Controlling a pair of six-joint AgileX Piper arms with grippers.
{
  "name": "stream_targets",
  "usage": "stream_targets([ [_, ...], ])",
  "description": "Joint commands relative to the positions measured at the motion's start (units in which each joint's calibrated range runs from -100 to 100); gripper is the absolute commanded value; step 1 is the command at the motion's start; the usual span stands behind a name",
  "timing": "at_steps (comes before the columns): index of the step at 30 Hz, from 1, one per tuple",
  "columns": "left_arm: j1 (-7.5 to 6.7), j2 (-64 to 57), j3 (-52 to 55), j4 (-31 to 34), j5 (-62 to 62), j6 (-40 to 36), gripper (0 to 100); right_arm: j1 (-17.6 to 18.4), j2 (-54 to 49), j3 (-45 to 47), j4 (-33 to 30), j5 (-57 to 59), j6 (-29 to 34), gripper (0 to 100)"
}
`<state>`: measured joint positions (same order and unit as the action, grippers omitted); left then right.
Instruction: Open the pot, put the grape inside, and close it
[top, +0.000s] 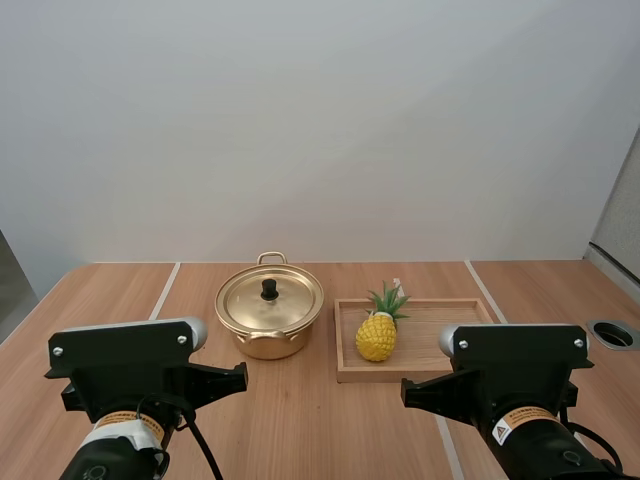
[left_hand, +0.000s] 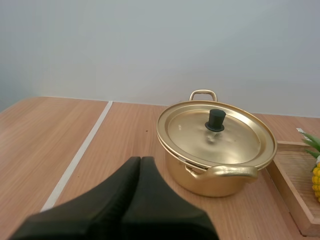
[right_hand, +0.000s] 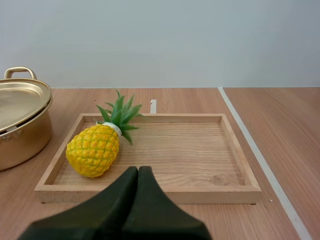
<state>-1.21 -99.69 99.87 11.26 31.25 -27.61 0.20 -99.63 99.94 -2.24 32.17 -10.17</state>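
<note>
Golden pot (top: 269, 318) sits lidded on the table (top: 300, 430), lid (left_hand: 216, 135) seated squarely. No grape is visible; a pineapple (right_hand: 95, 148) lies in the tray (right_hand: 230, 186) beside it. Left gripper (left_hand: 137, 165) and right gripper (right_hand: 137, 175) hover short of them, jaws closed, empty.

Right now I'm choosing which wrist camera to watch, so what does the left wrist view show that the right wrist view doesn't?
Left wrist only: the lid's black knob, the pot's near handle and the shut left gripper. Right wrist only: the whole tray, the whole pineapple lying in it and the shut right gripper. Both: the lidded pot, the pineapple, the tray and the table.
</note>
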Motion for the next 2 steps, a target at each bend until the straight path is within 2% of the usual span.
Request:
stream_targets([
  [1, 0.1, -0.3, 0.1, -0.7, 0.0, -0.3, 0, -0.1, -0.4, 0.1, 0.0, -1.1, -0.3, 0],
  [2, 0.1, -0.3, 0.1, -0.7, 0.0, -0.3, 0, -0.1, -0.4, 0.1, 0.0, -1.1, -0.3, 0],
])
